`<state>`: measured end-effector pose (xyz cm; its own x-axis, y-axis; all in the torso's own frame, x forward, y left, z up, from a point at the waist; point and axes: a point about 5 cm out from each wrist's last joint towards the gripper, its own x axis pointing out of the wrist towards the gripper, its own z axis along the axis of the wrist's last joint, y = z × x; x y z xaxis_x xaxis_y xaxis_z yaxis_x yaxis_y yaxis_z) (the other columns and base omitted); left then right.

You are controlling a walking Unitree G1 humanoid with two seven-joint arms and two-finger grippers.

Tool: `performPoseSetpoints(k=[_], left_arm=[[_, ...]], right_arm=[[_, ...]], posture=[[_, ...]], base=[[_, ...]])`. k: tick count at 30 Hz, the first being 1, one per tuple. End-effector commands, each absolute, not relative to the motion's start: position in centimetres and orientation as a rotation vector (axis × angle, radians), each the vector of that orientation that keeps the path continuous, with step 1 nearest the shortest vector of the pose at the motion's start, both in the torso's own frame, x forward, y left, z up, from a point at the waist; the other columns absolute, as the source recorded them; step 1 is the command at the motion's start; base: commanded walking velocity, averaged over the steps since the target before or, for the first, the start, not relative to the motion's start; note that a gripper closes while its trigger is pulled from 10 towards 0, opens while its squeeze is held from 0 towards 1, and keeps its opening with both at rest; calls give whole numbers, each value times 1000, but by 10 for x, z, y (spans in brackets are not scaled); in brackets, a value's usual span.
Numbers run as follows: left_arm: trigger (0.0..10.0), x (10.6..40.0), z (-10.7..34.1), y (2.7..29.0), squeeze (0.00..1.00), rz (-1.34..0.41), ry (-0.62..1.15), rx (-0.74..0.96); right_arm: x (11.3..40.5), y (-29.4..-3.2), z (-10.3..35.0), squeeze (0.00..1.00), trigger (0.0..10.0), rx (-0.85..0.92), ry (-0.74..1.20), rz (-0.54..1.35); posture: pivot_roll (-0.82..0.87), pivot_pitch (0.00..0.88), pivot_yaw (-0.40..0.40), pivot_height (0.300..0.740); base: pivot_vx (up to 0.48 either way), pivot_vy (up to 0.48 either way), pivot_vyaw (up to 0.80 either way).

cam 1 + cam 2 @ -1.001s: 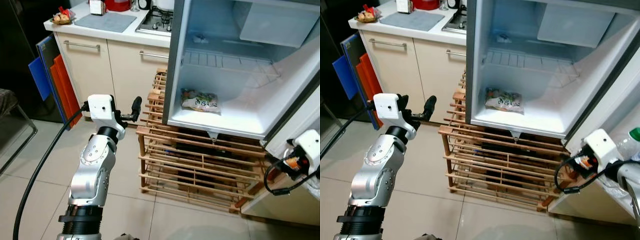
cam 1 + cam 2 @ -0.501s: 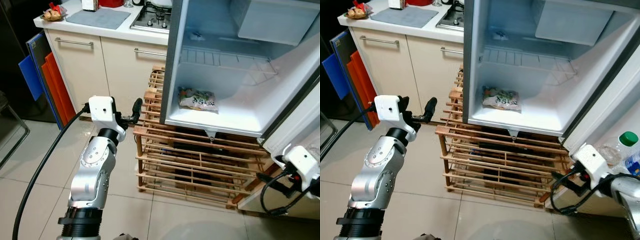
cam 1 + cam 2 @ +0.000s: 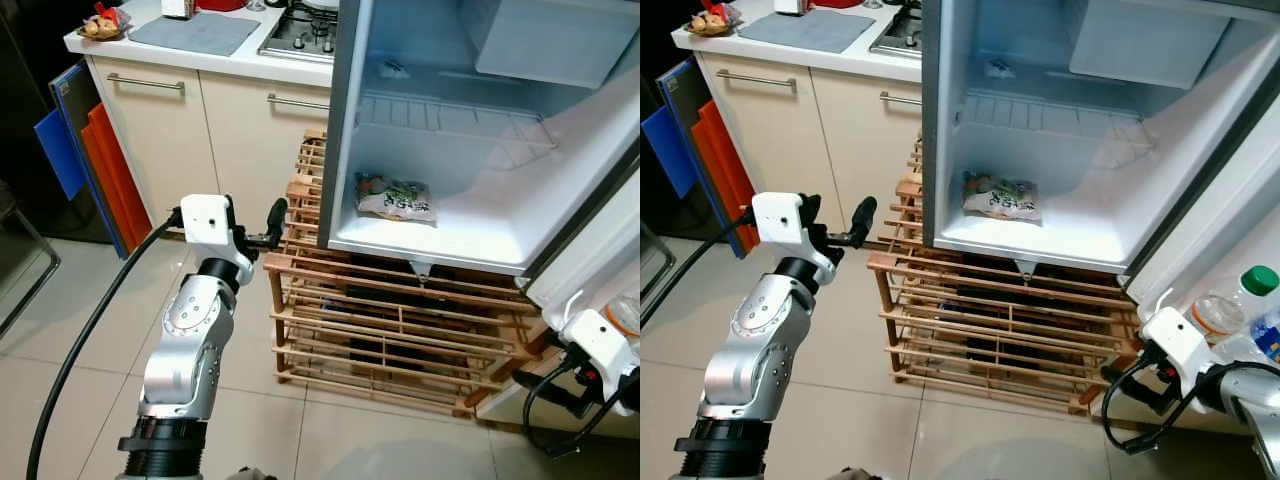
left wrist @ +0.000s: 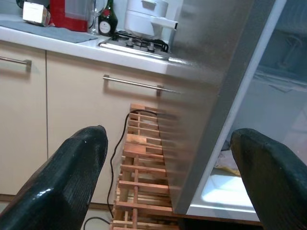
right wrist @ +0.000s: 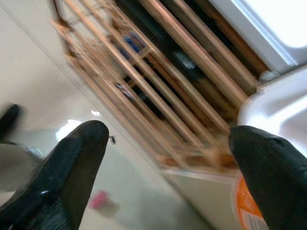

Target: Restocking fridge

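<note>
The fridge [image 3: 480, 200] stands open, its white compartment lit. On its floor lies one printed food bag [image 3: 398, 198]. The open door [image 3: 1230, 220] at the right holds a green-capped bottle [image 3: 1238, 298] with an orange label in its shelf. My left gripper [image 3: 272, 222] is held up just left of the fridge's steel side, open and with nothing between its fingers [image 4: 81, 167]. My right gripper [image 3: 1122, 380] hangs low by the door's bottom corner, open and empty, looking at the wooden rack [image 5: 158, 86].
A slatted wooden rack [image 3: 380, 320] carries the fridge. To the left are beige cabinets [image 3: 150, 130] under a counter with a gas hob [image 3: 300, 30]. Blue and orange boards [image 3: 85, 150] lean against the cabinet. A black cable [image 3: 90, 330] trails from my left wrist over the tiled floor.
The right gripper has sunk lower, from beside the door's edge to below its bottom corner. The view shifted slightly; the left arm keeps its pose.
</note>
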<state>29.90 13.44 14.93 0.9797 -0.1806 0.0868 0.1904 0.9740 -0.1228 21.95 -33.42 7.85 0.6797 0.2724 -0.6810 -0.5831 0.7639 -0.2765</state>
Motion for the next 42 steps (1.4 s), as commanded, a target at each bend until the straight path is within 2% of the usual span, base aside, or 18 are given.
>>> performPoseSetpoints(k=[1,5,10,20,25,27,32,42], left_arm=[[10000,298,152,133,0,-193,-80,-123],[10000,298,152,133,0,-190,-80,-123],[10000,299,152,133,0,-189,-80,-125],[10000,300,152,132,0,-189,-82,-129],[10000,303,152,130,0,-195,-82,-135],[10000,305,152,130,0,-222,-78,-125],[10000,310,156,129,0,-250,-81,-109],[10000,313,157,123,0,-266,-90,-115]], right_arm=[[226,-347,90,0,10000,-589,631,414],[234,-357,96,0,10000,-660,590,312],[237,-358,97,0,10000,-665,573,298],[239,-353,86,0,10000,-526,598,298],[235,-335,78,0,10000,-479,607,415],[234,-319,76,0,10000,-443,584,466],[235,-307,73,0,10000,-424,560,487],[230,-267,101,0,10000,-377,466,662]], posture=[[-152,0,-49,740],[-151,0,-50,740],[-153,0,-50,740],[-153,0,-49,740],[-162,0,-21,740],[-164,0,8,740],[-170,0,31,740],[-180,0,16,740]], base=[[0,0,0],[0,0,0],[0,0,0],[0,0,0],[0,0,0],[0,0,0],[0,0,0],[0,0,0]])
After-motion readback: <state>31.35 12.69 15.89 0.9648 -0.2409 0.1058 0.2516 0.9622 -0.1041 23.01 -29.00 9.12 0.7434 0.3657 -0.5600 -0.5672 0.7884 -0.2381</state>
